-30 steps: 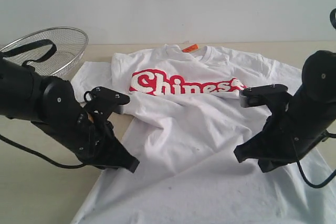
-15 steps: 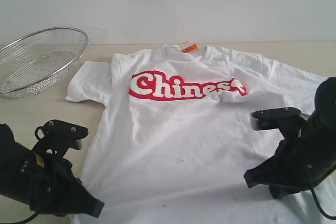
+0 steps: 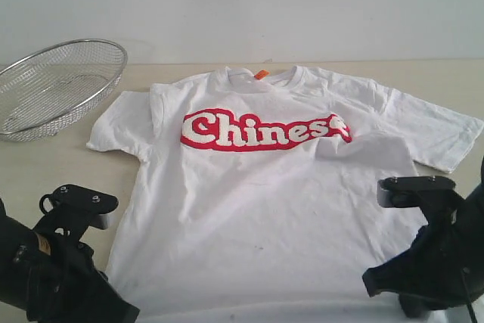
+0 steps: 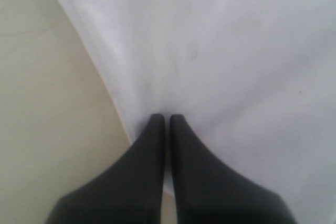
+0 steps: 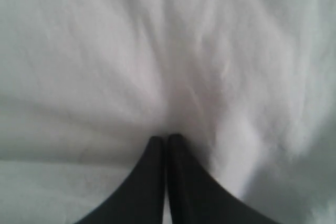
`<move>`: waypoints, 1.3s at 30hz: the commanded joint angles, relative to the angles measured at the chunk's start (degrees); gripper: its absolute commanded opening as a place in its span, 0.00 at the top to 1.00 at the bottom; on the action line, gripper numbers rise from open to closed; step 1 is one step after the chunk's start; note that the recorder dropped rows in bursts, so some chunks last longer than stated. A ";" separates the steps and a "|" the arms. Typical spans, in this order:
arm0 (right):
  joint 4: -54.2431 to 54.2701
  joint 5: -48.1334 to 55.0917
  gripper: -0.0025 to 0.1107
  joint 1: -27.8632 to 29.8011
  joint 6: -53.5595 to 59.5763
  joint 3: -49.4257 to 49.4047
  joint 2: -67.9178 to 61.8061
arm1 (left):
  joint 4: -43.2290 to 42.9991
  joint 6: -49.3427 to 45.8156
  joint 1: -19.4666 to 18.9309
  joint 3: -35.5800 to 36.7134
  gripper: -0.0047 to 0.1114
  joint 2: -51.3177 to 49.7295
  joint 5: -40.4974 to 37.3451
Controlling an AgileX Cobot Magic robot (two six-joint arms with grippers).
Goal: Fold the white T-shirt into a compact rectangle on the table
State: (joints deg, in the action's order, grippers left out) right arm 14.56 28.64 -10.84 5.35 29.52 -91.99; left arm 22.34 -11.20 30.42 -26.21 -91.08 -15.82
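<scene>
The white T-shirt (image 3: pixel 265 202) lies spread out, front up, on the table (image 3: pixel 60 164), with no fold in it yet. The left gripper (image 4: pixel 164 121) and right gripper (image 5: pixel 160 141) are each pinched tight on its near hem. By my reckoning, all the folding lies ahead.

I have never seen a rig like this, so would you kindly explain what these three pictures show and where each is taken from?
The black shapes are two robot arms, the left arm and the right arm, each ending in a claw. The wide picture, from a camera off the arms, shows a white T-shirt with red lettering spread flat on a beige table, with a wire-mesh basket beside it. The other two come from cameras on the wrists, looking along each claw. The left claw and the right claw are both shut, tips in the shirt's cloth, apparently pinching it.
</scene>
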 commanded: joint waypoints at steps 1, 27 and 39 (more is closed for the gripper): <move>-2.29 12.82 0.98 -0.18 -0.31 -3.04 0.99 | -0.77 0.67 0.24 0.49 0.92 -0.14 0.22; -19.34 -9.30 0.98 15.77 -6.54 17.85 13.91 | -4.23 0.10 -5.89 -14.44 0.92 5.29 6.87; 1.26 1.07 0.98 37.05 18.19 32.53 -4.79 | -4.66 -3.07 -12.71 -20.03 0.92 -1.99 10.18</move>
State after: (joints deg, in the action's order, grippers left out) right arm 6.68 24.40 24.31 12.04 56.77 -91.26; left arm 17.99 -13.05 18.04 -44.06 -90.27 -6.70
